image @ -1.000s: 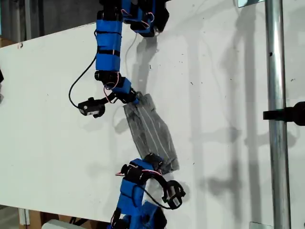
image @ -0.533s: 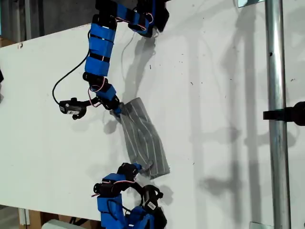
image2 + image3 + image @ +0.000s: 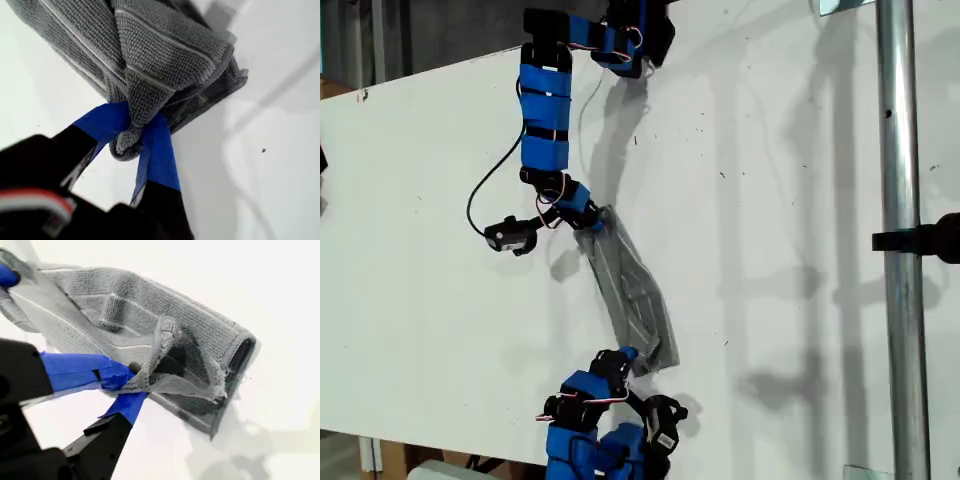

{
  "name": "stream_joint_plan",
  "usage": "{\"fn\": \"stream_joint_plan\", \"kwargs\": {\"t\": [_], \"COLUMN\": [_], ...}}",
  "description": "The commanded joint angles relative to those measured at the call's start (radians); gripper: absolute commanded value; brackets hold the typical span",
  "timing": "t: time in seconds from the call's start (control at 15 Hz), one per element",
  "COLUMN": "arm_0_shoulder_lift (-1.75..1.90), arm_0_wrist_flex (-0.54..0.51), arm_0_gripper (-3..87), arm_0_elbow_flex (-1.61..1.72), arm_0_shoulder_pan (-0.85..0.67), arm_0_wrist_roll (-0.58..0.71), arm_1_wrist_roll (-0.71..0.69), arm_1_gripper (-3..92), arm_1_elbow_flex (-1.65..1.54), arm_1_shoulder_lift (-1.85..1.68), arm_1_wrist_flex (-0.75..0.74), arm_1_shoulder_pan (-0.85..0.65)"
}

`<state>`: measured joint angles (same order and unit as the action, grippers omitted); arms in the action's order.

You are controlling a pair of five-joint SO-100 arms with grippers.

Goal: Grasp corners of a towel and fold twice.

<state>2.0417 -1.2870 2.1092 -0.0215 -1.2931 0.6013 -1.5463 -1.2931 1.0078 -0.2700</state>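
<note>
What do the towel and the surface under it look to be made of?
The towel looks like soft knitted or terry cloth, matte gray: a ribbed, looped weave with thin white stripes shows up close. The table looks like a smooth painted or laminated white board, faintly glossy; which one is unclear.

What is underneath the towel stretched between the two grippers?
Only the white table shows around and beside the towel, with the towel's shadow on it. Whatever lies directly under the folded cloth is covered, so it cannot be checked.

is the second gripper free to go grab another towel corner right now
Probably not: my second gripper is shut on the towel, so it must let go first.
</note>
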Motion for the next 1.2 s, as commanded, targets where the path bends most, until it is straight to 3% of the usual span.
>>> {"fn": "stream_joint_plan", "kwargs": {"t": [0.0, 0.13, 0.2, 0.33, 0.4, 0.6, 0.73, 1.0, 1.13], "arm_0_shoulder_lift": [0.160, 0.413, 0.546, 0.632, 0.626, 0.534, 0.520, 0.641, 0.710], "arm_0_wrist_flex": [0.127, 0.247, 0.201, -0.028, -0.084, -0.149, -0.055, 0.270, 0.293], "arm_0_gripper": [-2.9, -2.9, -3.0, -3.0, -3.0, -3.0, -3.0, -3.0, -2.9], "arm_0_elbow_flex": [0.106, 0.304, 0.330, 0.235, 0.163, 0.006, 0.087, 0.503, 0.601], "arm_0_shoulder_pan": [0.069, 0.101, 0.106, 0.091, 0.086, 0.057, 0.089, 0.138, 0.121], "arm_0_wrist_roll": [-0.080, -0.137, -0.143, -0.146, -0.135, -0.081, -0.101, -0.227, -0.239], "arm_1_wrist_roll": [0.009, 0.009, -0.003, -0.052, -0.069, -0.064, -0.055, -0.008, 0.000], "arm_1_gripper": [-0.3, -0.3, -0.3, -0.3, -0.3, -0.3, -0.3, -0.3, -0.3], "arm_1_elbow_flex": [-0.008, -0.014, -0.008, 0.156, 0.242, 0.284, 0.210, 0.014, 0.028], "arm_1_shoulder_lift": [0.006, 0.021, -0.018, -0.077, -0.103, -0.189, -0.195, -0.089, 0.032], "arm_1_wrist_flex": [0.005, 0.003, 0.014, 0.160, 0.212, 0.232, 0.209, 0.061, 0.015], "arm_1_shoulder_pan": [0.005, -0.012, -0.026, -0.072, -0.077, -0.074, -0.063, -0.044, -0.043]}}
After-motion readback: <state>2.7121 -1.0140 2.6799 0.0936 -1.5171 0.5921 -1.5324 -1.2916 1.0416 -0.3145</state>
